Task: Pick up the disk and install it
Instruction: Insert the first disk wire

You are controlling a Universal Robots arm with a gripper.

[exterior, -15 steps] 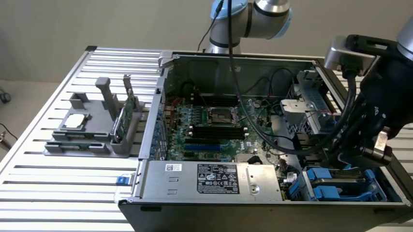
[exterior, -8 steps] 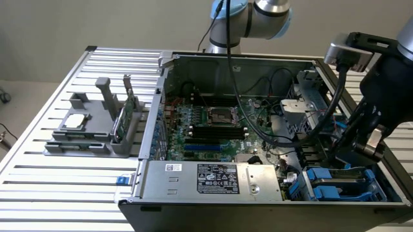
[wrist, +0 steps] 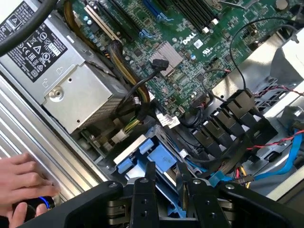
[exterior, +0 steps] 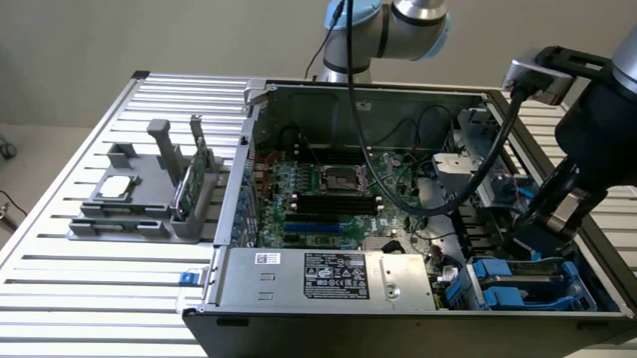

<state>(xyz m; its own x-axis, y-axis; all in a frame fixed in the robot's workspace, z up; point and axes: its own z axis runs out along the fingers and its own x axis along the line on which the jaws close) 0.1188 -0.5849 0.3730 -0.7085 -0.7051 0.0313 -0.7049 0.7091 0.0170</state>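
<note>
The disk [wrist: 159,156] shows as a blue carrier frame with a pale edge, standing in the drive bay at the corner of the open computer case [exterior: 329,294]. My gripper [wrist: 165,170] reaches down into that bay, its two black fingers [wrist: 144,190] set on either side of the blue frame's near edge and closed against it. In the exterior view the gripper [exterior: 538,233] hangs at the exterior view's right, just above the blue carriers [exterior: 503,274] in the bay. Most of the disk's body is hidden inside the bay.
A grey fixture [exterior: 139,205] on the slatted table holds a small silver chip [exterior: 118,186] and an upright green card [exterior: 189,179]. The power supply [exterior: 329,277], black cables [wrist: 137,95] and SATA plugs [wrist: 228,118] crowd the bay. A person's hand [wrist: 19,173] rests beside the case.
</note>
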